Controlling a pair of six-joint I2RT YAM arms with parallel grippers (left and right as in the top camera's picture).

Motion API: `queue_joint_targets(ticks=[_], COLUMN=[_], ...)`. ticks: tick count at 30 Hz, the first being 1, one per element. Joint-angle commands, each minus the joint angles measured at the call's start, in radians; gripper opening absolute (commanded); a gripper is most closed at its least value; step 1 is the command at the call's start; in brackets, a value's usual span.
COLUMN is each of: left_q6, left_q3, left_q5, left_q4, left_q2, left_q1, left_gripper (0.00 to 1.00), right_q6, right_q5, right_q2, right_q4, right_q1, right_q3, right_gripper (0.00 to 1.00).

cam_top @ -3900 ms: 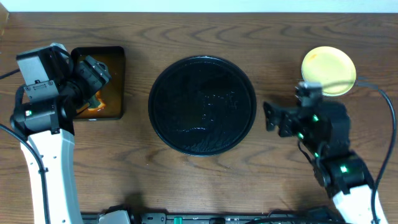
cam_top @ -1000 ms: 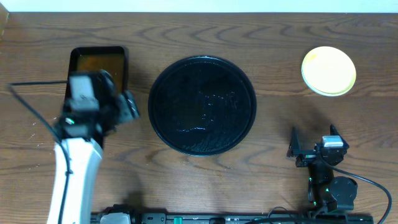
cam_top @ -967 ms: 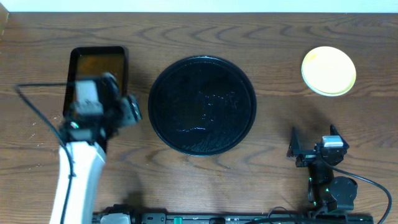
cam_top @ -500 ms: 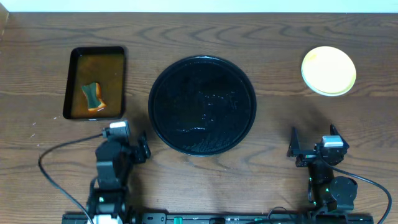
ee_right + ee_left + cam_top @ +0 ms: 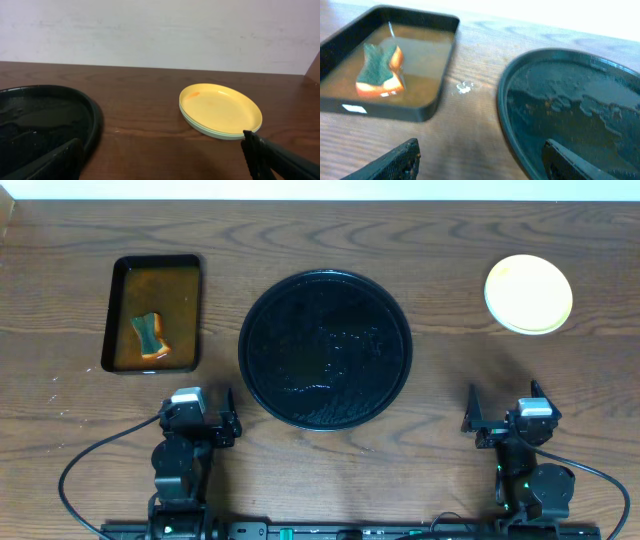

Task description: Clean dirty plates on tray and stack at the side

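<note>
At the near edge of the table (image 5: 420,460), the left gripper (image 5: 200,422) and right gripper (image 5: 503,416) sit low, each with its fingers spread wide and holding nothing. Between them and farther out lies the round black tray (image 5: 246,345), wet and bare of plates. Farthest, ahead and slightly to the right of the right gripper, the plates (image 5: 528,293) stand stacked, yellow on top. The right arm is the nearer, and stacking appears complete.
</note>
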Motion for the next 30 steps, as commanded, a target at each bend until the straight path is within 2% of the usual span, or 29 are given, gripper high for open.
queue_joint_targets(ticks=[1, 13, 20, 24, 30], left_q6=[0.009, 0.007, 0.039, 0.098, 0.100], left_q3=[-0.009, -0.009, -0.009, -0.009, -0.009], left_q5=[-0.011, -0.003, -0.009, -0.006, -0.007], left_q4=[-0.059, -0.061, -0.063, -0.063, -0.058], left_q2=[-0.056, -0.248, -0.250, -0.250, -0.248], left_q1=[-0.006, -0.013, -0.018, -0.018, -0.018], left_gripper=[0.79, 0.79, 0.79, 0.78, 0.79], right_q6=[-0.016, -0.016, -0.015, -0.015, -0.015], right_q5=[-0.005, -0.005, -0.005, -0.005, -0.005], right_q2=[-0.006, -0.006, -0.006, -0.006, -0.006], right_q4=[-0.003, -0.003, -0.003, -0.003, -0.003], right_q1=[-0.005, -0.005, -0.005, -0.005, -0.005], right_q3=[-0.001, -0.001, -0.001, -0.001, -0.001], right_gripper=[0.99, 0.99, 0.99, 0.99, 0.99])
